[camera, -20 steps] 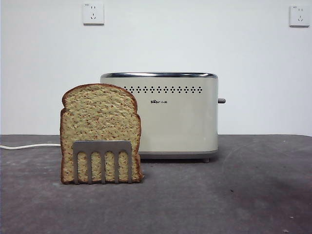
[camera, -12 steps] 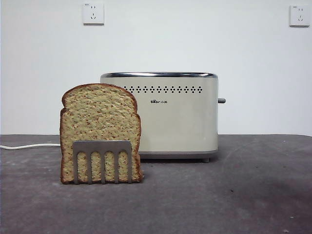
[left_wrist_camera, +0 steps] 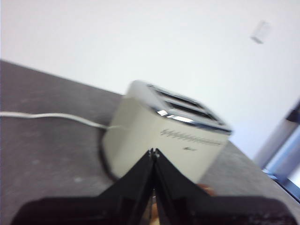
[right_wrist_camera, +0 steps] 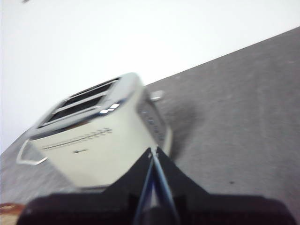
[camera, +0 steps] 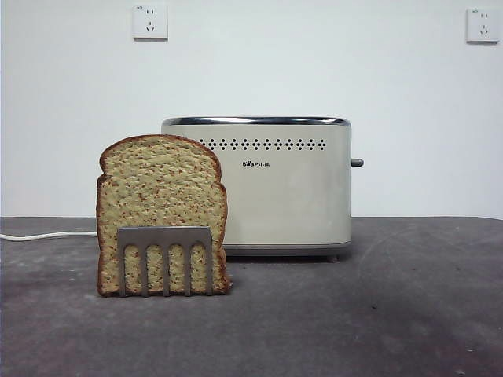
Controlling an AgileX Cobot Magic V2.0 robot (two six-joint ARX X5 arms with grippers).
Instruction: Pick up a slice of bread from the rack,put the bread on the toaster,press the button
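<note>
Currently the tan wholegrain slice of bread [camera: 161,206] stands upright in the low grey metal rack [camera: 165,259] on the dark desk [camera: 377,314], at 8 o'clock of the cream toaster [camera: 267,184], broad face forward. Left gripper [left_wrist_camera: 153,157] and right gripper [right_wrist_camera: 153,154] both pressed together, empty, aloft; which is nearer the bread cannot be told.

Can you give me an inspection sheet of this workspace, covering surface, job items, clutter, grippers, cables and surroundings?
Surface: dark grey table, faintly scuffed.
Job's things: slice of bread upright in the rack, in front of the cream toaster; both toaster slots look empty; the button sticks out of its narrow side.
Clutter: nothing seen.
Grippers: left gripper and right gripper both have jaws shut, holding nothing, above the table facing the toaster; neither shows in the front view.
Cables: white cable on the table, running to the toaster.
Surroundings: white wall, two wall sockets.
</note>
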